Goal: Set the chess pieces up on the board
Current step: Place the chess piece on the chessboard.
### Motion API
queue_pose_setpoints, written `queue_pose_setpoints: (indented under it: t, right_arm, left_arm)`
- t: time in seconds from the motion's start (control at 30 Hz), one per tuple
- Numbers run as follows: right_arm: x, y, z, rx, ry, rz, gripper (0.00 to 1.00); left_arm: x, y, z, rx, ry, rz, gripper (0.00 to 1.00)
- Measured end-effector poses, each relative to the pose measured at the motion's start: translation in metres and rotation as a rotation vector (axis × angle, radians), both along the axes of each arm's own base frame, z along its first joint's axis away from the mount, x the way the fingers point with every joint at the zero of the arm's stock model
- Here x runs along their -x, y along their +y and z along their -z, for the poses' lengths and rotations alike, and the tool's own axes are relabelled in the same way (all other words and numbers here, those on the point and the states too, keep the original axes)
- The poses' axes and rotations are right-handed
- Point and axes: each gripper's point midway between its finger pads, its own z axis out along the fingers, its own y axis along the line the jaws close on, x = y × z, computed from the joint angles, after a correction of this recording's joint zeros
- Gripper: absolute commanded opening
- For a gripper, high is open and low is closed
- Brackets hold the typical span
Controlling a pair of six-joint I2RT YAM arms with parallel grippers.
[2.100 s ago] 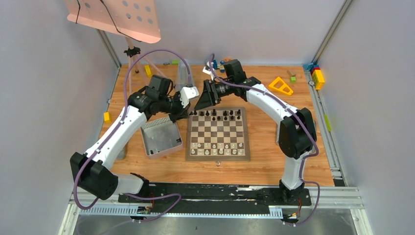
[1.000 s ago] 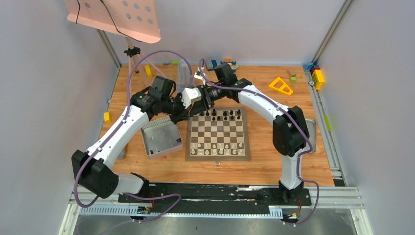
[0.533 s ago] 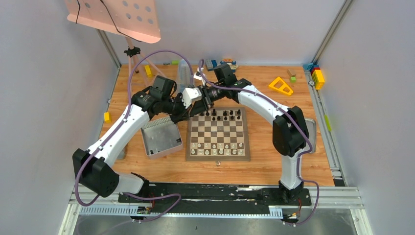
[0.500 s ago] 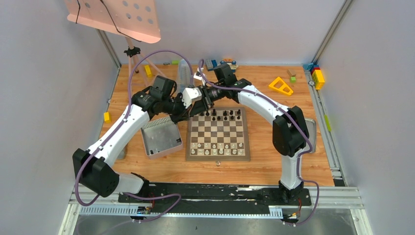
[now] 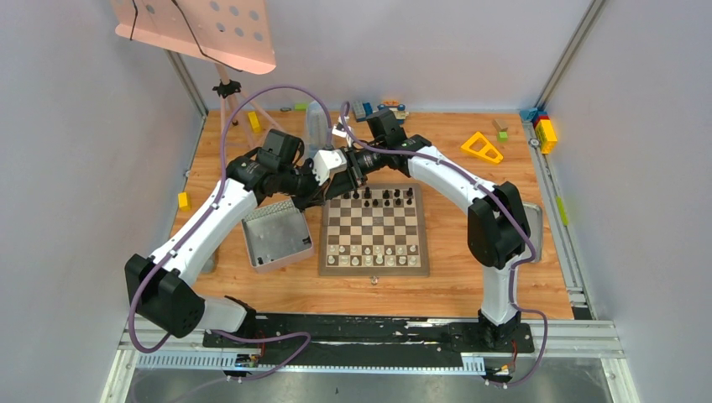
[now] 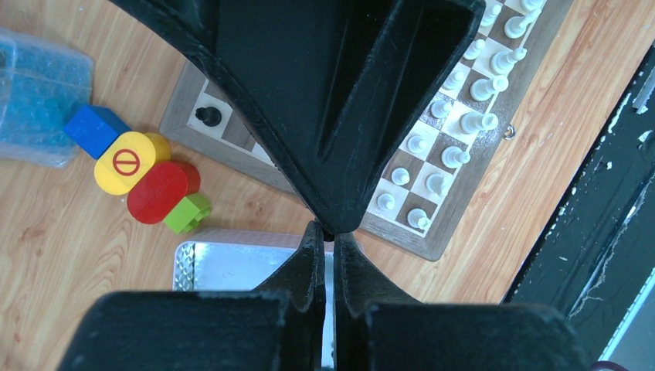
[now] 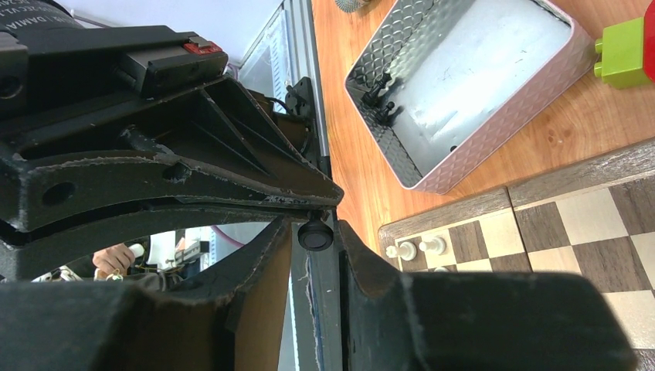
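**Top view.** Board (image 5: 411, 269) at counter centre. White pieces (image 5: 374, 250) fill the near rows, and black pieces (image 5: 386, 196) stand more sparsely along the far edge. Tray (image 5: 277, 239) at the board's 9 o'clock. Both arms meet above its 11 o'clock corner.

**Left wrist view.** Left jaws pinched shut, tip to tip with the right jaws. Toy blocks (image 6: 147, 182) at 9 o'clock.

**Right wrist view.** Right jaws narrow around one black piece (image 7: 315, 234), but I cannot tell if they grip it. Spare pieces (image 7: 380, 102) lie in the tray at 1 o'clock. Likely a hand-over. Next comes a clean release, then an empty far square, avoiding the pieces beside it.
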Motion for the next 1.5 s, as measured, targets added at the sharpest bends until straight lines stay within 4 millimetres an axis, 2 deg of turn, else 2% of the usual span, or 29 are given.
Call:
queue_pose_setpoints:
  t: [0.23, 0.3, 0.37, 0.43, 0.5, 0.7, 0.77, 0.9, 1.1, 1.27, 1.5]
  right_arm:
    - [0.000, 0.000, 0.001, 0.000, -0.003, 0.000, 0.11]
    - [0.000, 0.000, 0.001, 0.000, -0.005, -0.001, 0.05]
    - [0.000, 0.000, 0.001, 0.000, -0.007, -0.002, 0.00]
    - [0.000, 0.000, 0.001, -0.001, -0.007, -0.002, 0.00]
    - [0.001, 0.000, 0.001, -0.002, -0.004, -0.006, 0.00]
    - [-0.007, -0.007, 0.000, -0.006, 0.001, 0.010, 0.00]
    - [-0.013, -0.013, -0.001, -0.009, 0.006, 0.024, 0.00]
    - [-0.027, -0.026, -0.007, -0.021, 0.031, 0.062, 0.00]
    - [-0.043, -0.047, -0.031, -0.086, 0.061, 0.106, 0.00]
    - [-0.050, -0.061, -0.048, -0.140, 0.087, 0.119, 0.00]
    - [-0.051, -0.070, -0.047, -0.167, 0.161, 0.118, 0.00]
  left_arm:
    - [0.000, 0.000, 0.000, -0.002, 0.000, -0.001, 0.00]
    - [0.000, 0.000, 0.000, -0.002, 0.000, -0.002, 0.05]
    - [0.000, 0.000, 0.000, -0.002, 0.000, -0.002, 0.18]
    - [-0.001, 0.001, 0.000, -0.004, -0.001, -0.005, 0.38]
    - [-0.003, 0.001, 0.000, -0.006, -0.012, -0.011, 0.51]
    - [-0.016, 0.000, -0.007, 0.009, -0.095, -0.026, 0.83]
    - [-0.018, 0.001, -0.012, 0.031, -0.145, -0.029, 0.87]
    - [-0.020, 0.001, -0.031, 0.115, -0.220, -0.018, 0.87]
    - [-0.032, -0.017, -0.056, 0.265, -0.291, 0.068, 0.79]
    - [-0.041, -0.035, -0.055, 0.337, -0.311, 0.142, 0.71]
    - [-0.049, -0.052, -0.054, 0.418, -0.341, 0.205, 0.56]
